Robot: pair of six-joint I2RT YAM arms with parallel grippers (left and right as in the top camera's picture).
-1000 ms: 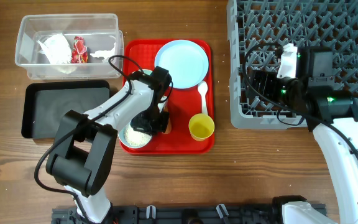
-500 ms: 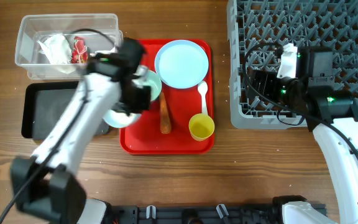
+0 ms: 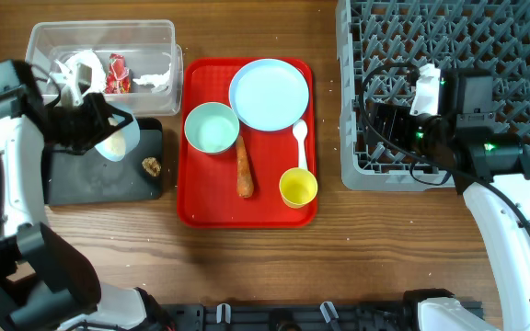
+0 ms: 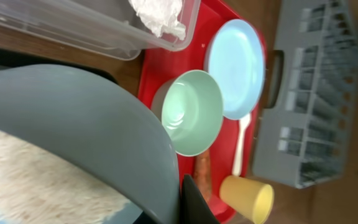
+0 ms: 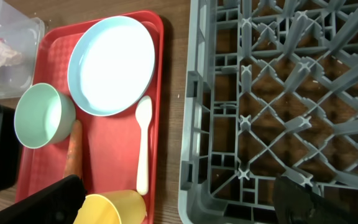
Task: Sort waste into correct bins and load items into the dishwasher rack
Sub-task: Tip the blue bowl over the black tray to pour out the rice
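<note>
My left gripper (image 3: 99,129) is shut on the rim of a pale blue bowl (image 3: 115,140) and holds it tilted over the black tray (image 3: 81,179). In the left wrist view the bowl (image 4: 86,118) fills the foreground with white rice (image 4: 23,174) inside, and a finger of the left gripper (image 4: 185,199) is on its wall. A brown scrap (image 3: 151,165) lies in the black tray. The clear tub (image 3: 44,87) holds a napkin (image 3: 83,69) and red wrappers (image 3: 117,74). My right gripper (image 3: 382,119) is open and empty above the left edge of the grey rack (image 3: 449,55).
The red tray (image 3: 201,207) holds a second bowl (image 3: 212,127), plate (image 3: 270,94), white spoon (image 3: 300,140), yellow cup (image 3: 297,188) and carrot (image 3: 244,170). The right wrist view shows the rack (image 5: 278,93), plate (image 5: 110,65), spoon (image 5: 143,146) and cup (image 5: 114,210).
My left arm has lifted the rice bowl off the red tray and swung it left over the black tray. The carrot is now uncovered. The right arm has not moved.
</note>
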